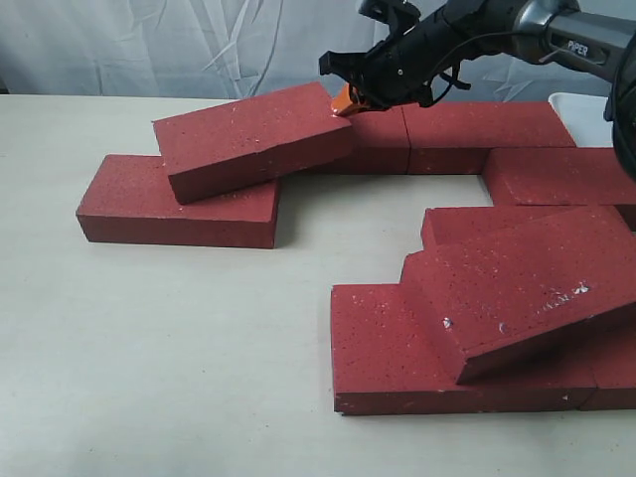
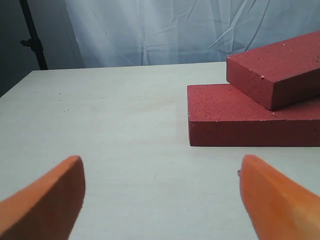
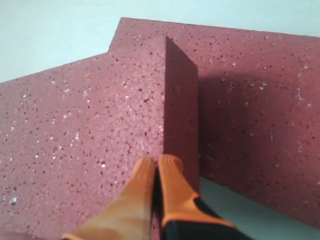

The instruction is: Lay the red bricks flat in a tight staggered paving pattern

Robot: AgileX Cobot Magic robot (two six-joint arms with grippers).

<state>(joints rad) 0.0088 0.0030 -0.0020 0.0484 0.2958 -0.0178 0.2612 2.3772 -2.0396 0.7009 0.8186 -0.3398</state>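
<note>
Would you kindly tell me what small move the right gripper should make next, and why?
Probably a short push with the shut right gripper against the raised end of the tilted brick, toward the table in front of the back-row bricks. That brick lies askew, overlapping the flat brick below it, and the closed fingertips sit at its top corner.

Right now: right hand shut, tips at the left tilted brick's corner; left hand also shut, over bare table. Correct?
One error: the left hand is open, not shut. The left wrist view shows its fingers wide apart over the bare table. The rest holds: right hand shut, tips at the left tilted brick's corner.
</note>
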